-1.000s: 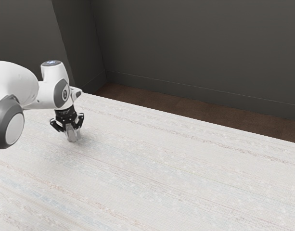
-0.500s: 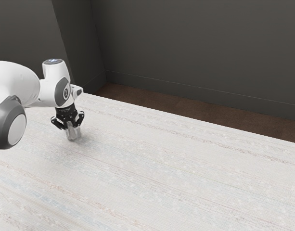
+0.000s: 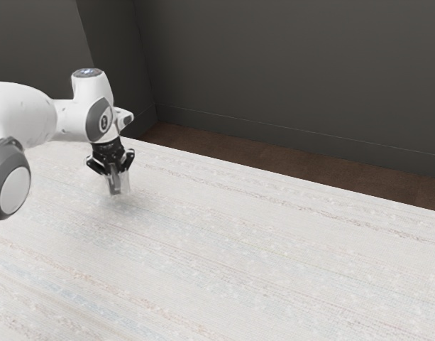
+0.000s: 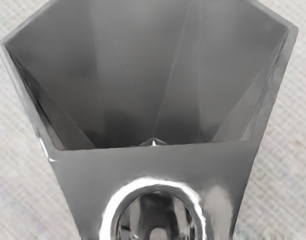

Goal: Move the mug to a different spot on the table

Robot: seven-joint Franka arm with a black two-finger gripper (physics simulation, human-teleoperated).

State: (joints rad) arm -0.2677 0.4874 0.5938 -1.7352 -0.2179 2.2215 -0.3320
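A small shiny grey mug (image 3: 119, 185) hangs in my black gripper (image 3: 117, 177), which is shut on it near the far left of the pale table (image 3: 260, 249) in the exterior view. It appears to be slightly above the tabletop. In the wrist view the mug (image 4: 153, 85) sits right under my hand, and I look into its angular grey inside. Its round handle loop (image 4: 153, 207) lies closest to the camera.
The table's far edge runs diagonally from behind the arm toward the exterior view's right, with a brown floor strip (image 3: 309, 167) and dark walls (image 3: 288, 64) beyond it. The tabletop stretches wide to the exterior view's right and front.
My hand has risen and moved toward the exterior view's right and the far edge, carrying the mug with it.
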